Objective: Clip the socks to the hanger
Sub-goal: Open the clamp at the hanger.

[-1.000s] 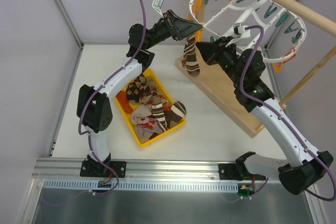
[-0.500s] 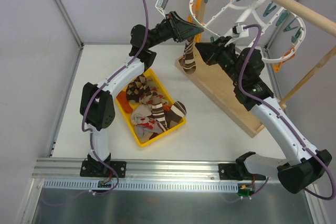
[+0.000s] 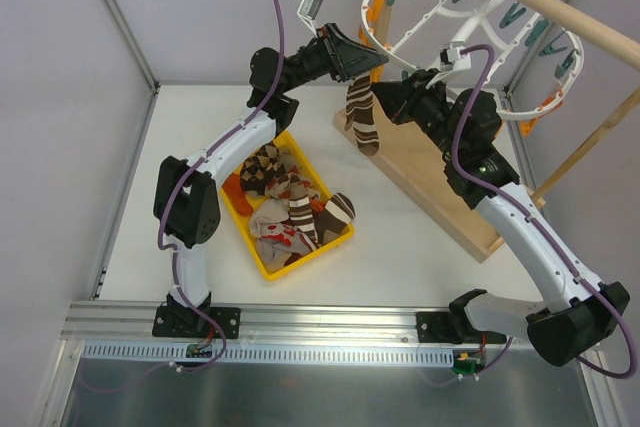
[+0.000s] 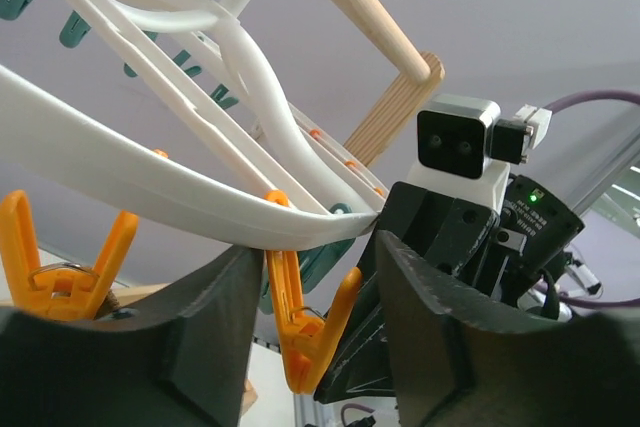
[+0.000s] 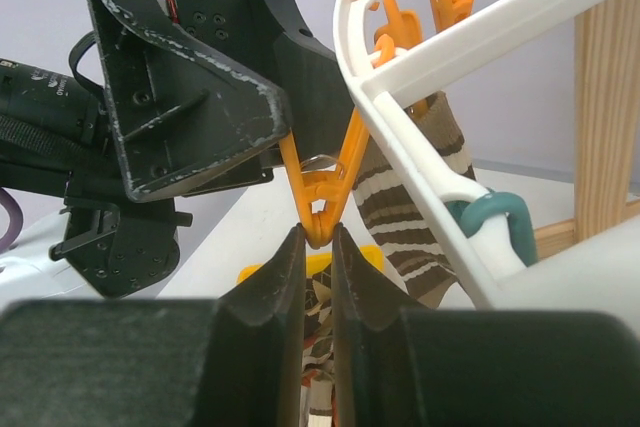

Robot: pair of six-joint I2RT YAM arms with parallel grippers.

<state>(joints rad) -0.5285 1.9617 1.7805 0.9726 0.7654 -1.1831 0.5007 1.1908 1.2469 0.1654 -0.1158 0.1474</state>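
The brown striped sock (image 3: pixel 362 117) hangs just past the right hand's (image 5: pixel 318 247) fingertips, a bit to their right and tucked behind the hanger (image 4: pixel 120 162) rim. Can't tell what's holding its top, the rim hides it.

The orange clip (image 5: pixel 320 197) is right above that hand, its tip sitting at the slit between the fingers. Those fingers are pressed nearly together and seem to have the clip's tip between them. The left hand (image 4: pixel 312 267) comes at the clip from the opposite side with a handle against each finger, but it's opening, not pinching it.

What I'd worry about:
- **Clip twisting out:** it seems held only by its tip, so an off-centre squeeze could make it twist and pop out from between the right fingers.
- **Jaws not open:** the clip's tip looks shut, so a cuff pushed up now would probably just bunch against it.
- **Hanger swinging:** the two hands are almost nose to nose, and a small bump would probably set the whole hanger swinging and carry the sock away from both.
- **Sock dropping:** if the sock isn't actually secured, I'd guess it falls straight down below the hands and misses the tray (image 3: pixel 245 232).
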